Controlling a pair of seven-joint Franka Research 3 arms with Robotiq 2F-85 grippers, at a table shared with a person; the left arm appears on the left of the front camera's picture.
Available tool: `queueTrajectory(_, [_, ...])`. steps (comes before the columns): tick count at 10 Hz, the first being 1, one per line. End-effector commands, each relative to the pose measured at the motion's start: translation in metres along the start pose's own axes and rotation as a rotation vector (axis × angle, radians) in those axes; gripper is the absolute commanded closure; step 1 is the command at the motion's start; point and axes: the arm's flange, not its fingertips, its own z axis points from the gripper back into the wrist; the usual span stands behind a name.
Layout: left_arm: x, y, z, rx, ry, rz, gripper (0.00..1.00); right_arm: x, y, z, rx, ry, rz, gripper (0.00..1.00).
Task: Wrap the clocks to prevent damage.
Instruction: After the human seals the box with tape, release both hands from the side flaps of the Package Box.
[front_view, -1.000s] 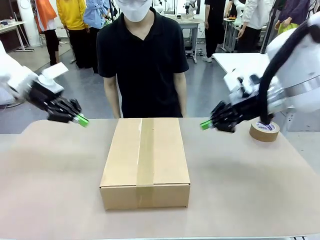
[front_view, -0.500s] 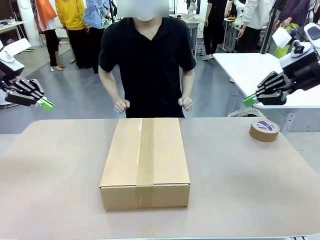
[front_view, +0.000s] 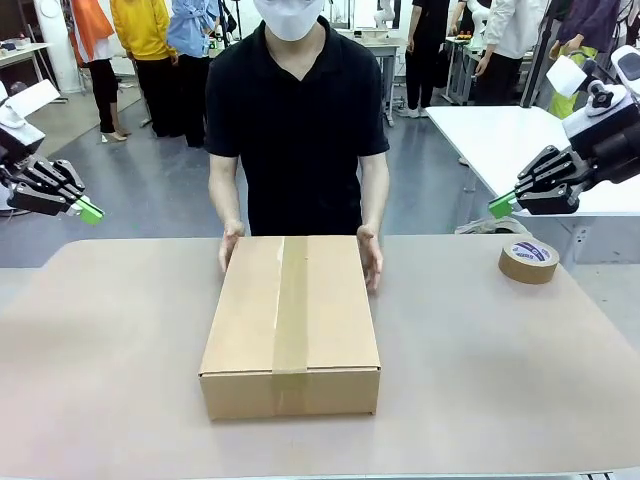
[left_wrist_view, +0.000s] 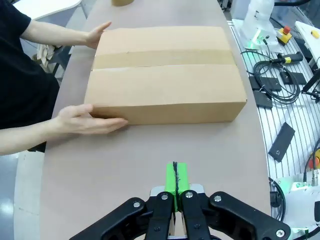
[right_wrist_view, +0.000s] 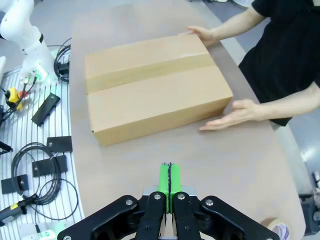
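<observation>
Front faces person; wrists overlook shared box (front_view: 290, 320) (high up).

A robotics lab: cables (right_wrist_view: 37, 172) beside the table (front_view: 480, 380), more workbenches (front_view: 490, 130) behind.

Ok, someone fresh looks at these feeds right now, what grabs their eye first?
The taped cardboard box in the middle of the table, with the person's hands flat against its far corners. Next, the two grippers held high and wide of it, left gripper and right gripper, green pads pressed together, holding nothing. A roll of brown tape sits on the table's right side.
</observation>
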Motion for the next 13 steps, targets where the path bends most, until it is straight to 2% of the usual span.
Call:
queueTrajectory(1, [0.0016, 0.0025, 0.0023, -0.018, -0.003, -0.002, 1.0, -0.0001, -0.0006, 0.0011, -0.009, 0.008, -0.002, 0.99])
queueTrajectory(13, [0.0016, 0.0025, 0.0023, -0.018, -0.003, -0.002, 1.0, -0.0001, -0.0006, 0.0011, -0.009, 0.008, -0.002, 0.99])
